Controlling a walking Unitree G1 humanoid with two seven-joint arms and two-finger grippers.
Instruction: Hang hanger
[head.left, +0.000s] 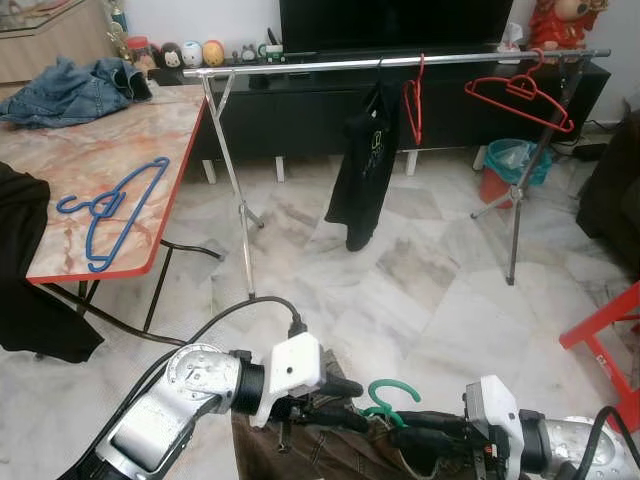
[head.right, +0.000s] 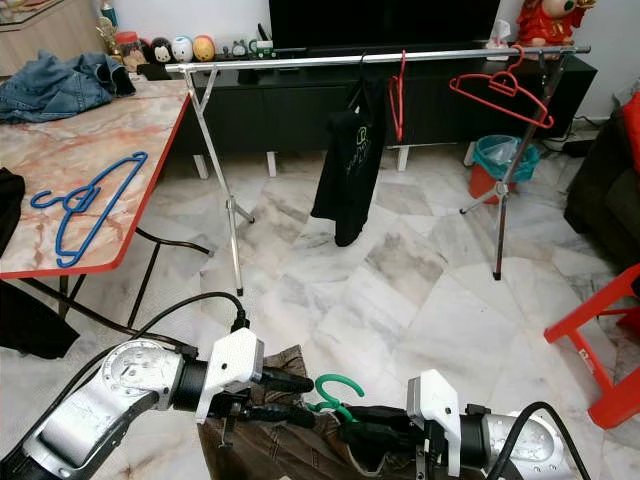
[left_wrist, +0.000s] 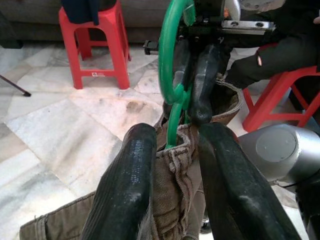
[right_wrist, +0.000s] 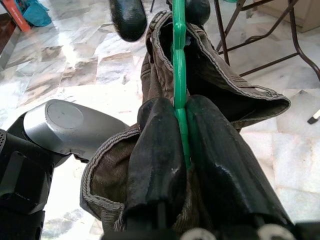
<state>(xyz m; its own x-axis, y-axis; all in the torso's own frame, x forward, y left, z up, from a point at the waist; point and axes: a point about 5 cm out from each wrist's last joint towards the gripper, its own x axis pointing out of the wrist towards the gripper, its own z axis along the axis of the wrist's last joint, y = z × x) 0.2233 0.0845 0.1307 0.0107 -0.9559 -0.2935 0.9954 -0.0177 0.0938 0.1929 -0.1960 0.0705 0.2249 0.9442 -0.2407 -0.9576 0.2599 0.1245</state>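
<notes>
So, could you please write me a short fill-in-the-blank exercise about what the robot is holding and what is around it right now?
1. The hanger held by the right gripper is ____ in colour.
2. The right gripper is shut on the hanger, which carries a ____ garment.
3. On the marble table lies a ____ hanger.
4. Two empty ____ hangers hang on the metal rail.

Missing words: green; brown; blue; red

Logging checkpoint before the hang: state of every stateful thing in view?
green hanger: held, off the rail
brown garment: draped on green hanger
right gripper: shut on green hanger
left gripper: open
black garment: hung on rail
red hangers: hung, bare
blue hanger: flat on table
</notes>
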